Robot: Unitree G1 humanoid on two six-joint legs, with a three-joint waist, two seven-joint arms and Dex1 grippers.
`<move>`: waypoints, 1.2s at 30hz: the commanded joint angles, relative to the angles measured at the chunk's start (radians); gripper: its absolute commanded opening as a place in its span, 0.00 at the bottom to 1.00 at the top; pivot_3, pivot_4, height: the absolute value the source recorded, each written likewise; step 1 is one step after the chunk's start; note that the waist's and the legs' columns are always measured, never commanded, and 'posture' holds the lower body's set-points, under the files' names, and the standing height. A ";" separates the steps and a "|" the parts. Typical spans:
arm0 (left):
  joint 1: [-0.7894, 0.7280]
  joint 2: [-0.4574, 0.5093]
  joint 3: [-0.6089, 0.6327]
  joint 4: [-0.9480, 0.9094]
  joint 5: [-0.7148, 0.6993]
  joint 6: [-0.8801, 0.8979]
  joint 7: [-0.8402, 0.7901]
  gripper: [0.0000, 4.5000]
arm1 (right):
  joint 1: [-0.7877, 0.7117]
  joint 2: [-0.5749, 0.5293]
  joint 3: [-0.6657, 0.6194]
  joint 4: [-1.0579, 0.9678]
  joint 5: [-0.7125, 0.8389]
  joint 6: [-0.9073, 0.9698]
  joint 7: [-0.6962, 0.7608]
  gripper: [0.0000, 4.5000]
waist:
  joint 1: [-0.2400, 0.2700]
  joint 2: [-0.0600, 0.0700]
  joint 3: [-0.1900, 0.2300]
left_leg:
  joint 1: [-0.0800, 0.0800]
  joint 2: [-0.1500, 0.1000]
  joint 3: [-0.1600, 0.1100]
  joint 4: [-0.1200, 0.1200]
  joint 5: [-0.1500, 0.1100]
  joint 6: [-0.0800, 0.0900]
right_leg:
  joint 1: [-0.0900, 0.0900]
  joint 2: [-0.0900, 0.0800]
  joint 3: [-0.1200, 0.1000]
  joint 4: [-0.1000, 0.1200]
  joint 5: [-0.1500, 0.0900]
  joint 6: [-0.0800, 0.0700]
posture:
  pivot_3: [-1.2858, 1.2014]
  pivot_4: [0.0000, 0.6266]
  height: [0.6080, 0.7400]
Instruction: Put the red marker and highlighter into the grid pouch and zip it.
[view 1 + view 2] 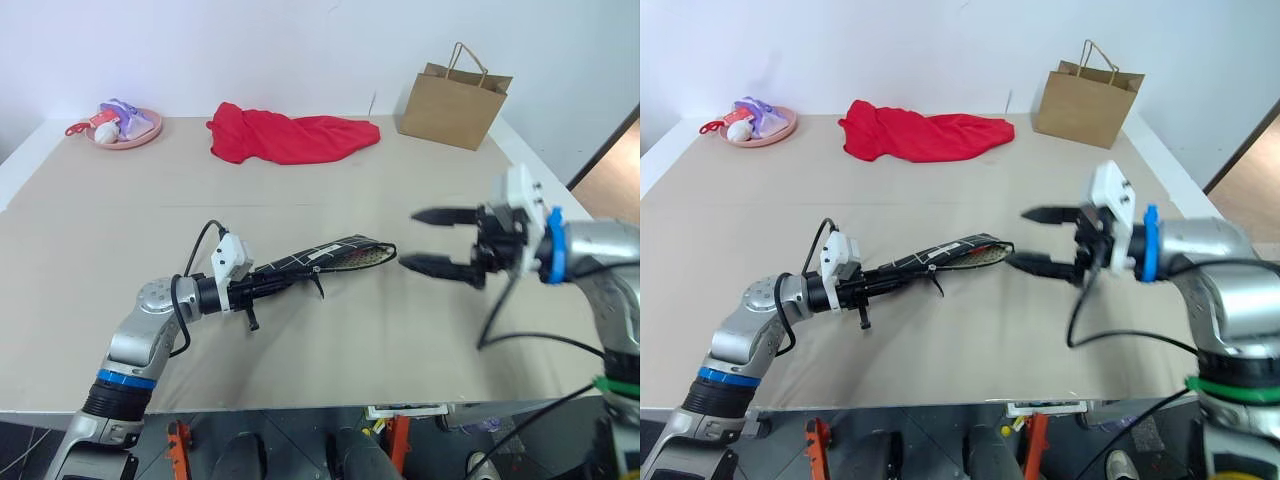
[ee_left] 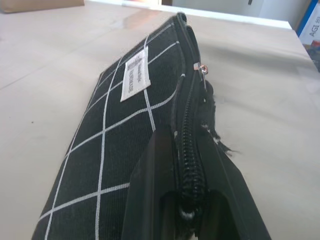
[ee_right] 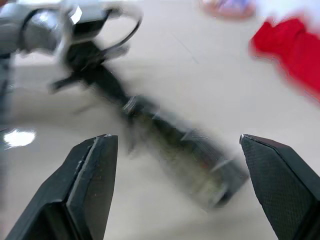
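Beige and matte, the desk [image 1: 330, 330] runs back to a plain white wall, with a strip of wooden floor showing past its right corner.

Near the middle of the desk is the grid pouch [image 1: 325, 256], a flat black fabric case crossed by thin white lines, with a small white label [image 2: 136, 78] sewn on one face. It is held out roughly level, edge-up, lifted clear of the desk top. Its far end gapes a little, showing a mesh-like lining, and a black cord hangs from its lower edge. In the left wrist view the zip [image 2: 187, 125] runs along the top edge, its teeth meeting near the hand, with a small metal slider partway along.

The left hand [image 1: 262, 287] has its 2 black fingers pressed together on the near end of the pouch, pinching it along the zip edge.

The right hand [image 1: 430, 240] hovers just beyond the pouch's open end, apart from it, its 2 fingers spread wide, one above the other, pointing toward the pouch. In its own wrist view the pouch lies between the 2 fingertips [image 3: 92, 170], farther off and blurred.

Along the back of the desk, well apart from the pouch, a red cloth [image 1: 290, 135] lies crumpled near the centre. A pink plate [image 1: 125, 135] with small purple, white and red items sits at the far left corner, and a brown paper bag [image 1: 452, 102] with handles stands upright at the far right.
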 commanded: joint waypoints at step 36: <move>-0.016 -0.007 0.001 -0.020 -0.001 -0.027 0.007 0.00 | -0.232 0.425 0.429 0.129 -0.187 -0.003 -0.388 0.01 | -0.003 -0.002 0.002 | 0.000 -0.005 -0.008 -0.001 0.000 -0.001 | -0.002 0.003 0.003 0.001 0.001 -0.001 | 0.52 0.24 1.00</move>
